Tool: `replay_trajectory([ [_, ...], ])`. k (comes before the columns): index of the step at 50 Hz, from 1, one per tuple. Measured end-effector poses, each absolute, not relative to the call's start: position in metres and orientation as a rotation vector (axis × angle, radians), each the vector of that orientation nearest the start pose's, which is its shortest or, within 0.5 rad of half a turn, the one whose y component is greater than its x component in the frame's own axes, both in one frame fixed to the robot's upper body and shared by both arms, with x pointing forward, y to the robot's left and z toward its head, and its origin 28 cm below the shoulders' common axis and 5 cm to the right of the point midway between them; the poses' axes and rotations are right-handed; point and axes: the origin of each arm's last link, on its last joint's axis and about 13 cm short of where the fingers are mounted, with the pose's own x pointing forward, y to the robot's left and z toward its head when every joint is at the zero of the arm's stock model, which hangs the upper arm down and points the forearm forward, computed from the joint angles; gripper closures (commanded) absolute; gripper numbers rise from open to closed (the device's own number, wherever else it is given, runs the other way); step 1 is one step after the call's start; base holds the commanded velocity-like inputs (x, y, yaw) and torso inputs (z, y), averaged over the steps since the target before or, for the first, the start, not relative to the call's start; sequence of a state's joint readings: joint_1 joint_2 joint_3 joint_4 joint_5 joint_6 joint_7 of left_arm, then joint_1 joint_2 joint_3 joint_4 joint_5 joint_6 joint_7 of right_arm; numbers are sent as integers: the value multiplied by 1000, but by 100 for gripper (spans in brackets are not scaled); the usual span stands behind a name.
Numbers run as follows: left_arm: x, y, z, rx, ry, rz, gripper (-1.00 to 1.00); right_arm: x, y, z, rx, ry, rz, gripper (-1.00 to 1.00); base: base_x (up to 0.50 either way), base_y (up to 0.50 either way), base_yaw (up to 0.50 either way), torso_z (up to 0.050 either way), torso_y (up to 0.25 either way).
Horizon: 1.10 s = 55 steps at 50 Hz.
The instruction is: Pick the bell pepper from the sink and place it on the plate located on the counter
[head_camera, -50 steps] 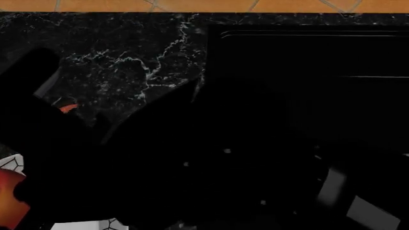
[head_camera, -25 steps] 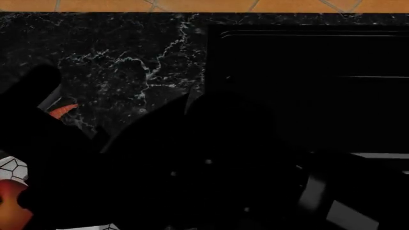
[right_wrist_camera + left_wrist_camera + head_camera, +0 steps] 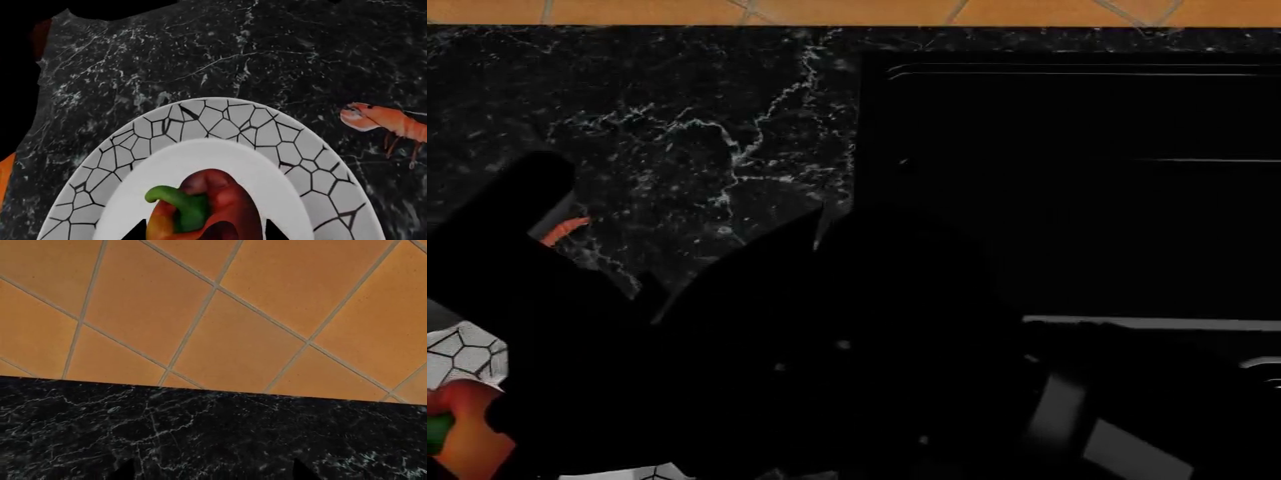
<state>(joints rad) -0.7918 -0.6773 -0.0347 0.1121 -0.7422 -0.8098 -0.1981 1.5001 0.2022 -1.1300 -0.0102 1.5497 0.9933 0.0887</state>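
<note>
Late stage of the task, by the look of things: red-orange bell pepper [image 3: 200, 212] with green stem already over the white centre of the mosaic-rimmed plate [image 3: 220, 122], well away from the sink [image 3: 1068, 180]. In the right wrist view, pepper seen close up between the two dark fingertips of the right gripper [image 3: 203, 231], apparently touching the plate; unclear whether resting there or just above it, and unclear whether gripped or already let go, since only the very tips show. Probably left to do: letting go if not yet done, then lifting the arm clear. Also shown only in this view: most of the plate's cracked rim, and a small orange shrimp [image 3: 387, 122] lying on the black marble desk [image 3: 200, 55] just beside the plate. Head view mostly blocked by black arm shapes; only a sliver of pepper and plate rim at the lower left edge, a speck of shrimp, plus the dark sink basin with its pale bar on the right. Left wrist view: only desk and orange tiled wall [image 3: 220, 310]; left gripper [image 3: 210, 472] holding nothing, tips apart.
</note>
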Motion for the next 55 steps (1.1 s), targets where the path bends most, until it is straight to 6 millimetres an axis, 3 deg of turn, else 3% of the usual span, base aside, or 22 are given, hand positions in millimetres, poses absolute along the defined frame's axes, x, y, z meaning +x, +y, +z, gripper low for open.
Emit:
replay_trajectory([
  [41,292,350,233,-30,-77,131,-100,286,30,255,-354,517,1255,100,0,0,0,0,0],
  [42,291,350,233,-30,-76,131,-100,286,30,255,-354,517,1255,-100,0,0,3,0,0],
  [55,290,350,232,-27,-74,132,-100,285,32,250,-382,519,1271,-100,0,0,0,0,0],
])
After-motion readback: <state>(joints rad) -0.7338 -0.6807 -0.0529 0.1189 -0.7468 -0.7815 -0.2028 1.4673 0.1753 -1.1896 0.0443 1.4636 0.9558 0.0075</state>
